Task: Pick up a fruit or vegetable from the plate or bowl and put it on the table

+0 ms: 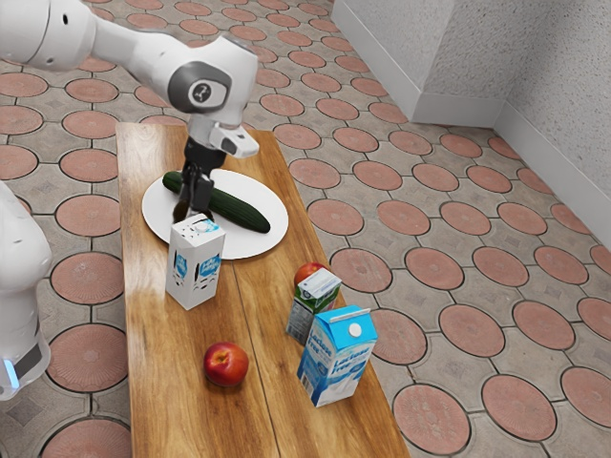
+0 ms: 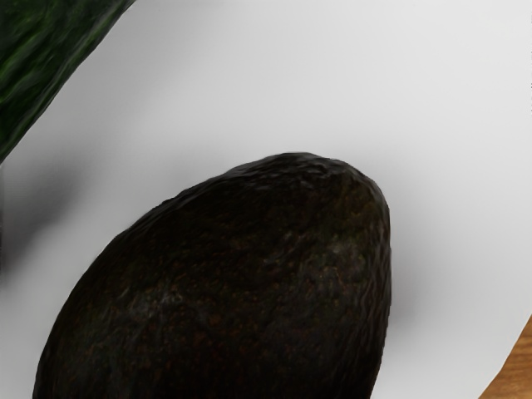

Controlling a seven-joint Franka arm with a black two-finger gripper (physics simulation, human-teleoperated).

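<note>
Avocado [image 2: 249,274] sits on the plate [image 1: 253,244] beside the cucumber [image 1: 239,209], near jaws whose opening cannot be judged. Probably firm, light and bruisable, it calls for a gentle grip across its narrower width.

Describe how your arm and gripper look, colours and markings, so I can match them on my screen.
My arm is glossy white with rounded segments. Near the wrist, a dark grey surround frames a pale oval with a round dark emblem. Below it sits the black gripper. At the exterior view's left, a white section bears a dark band with a light-blue strip.
</note>
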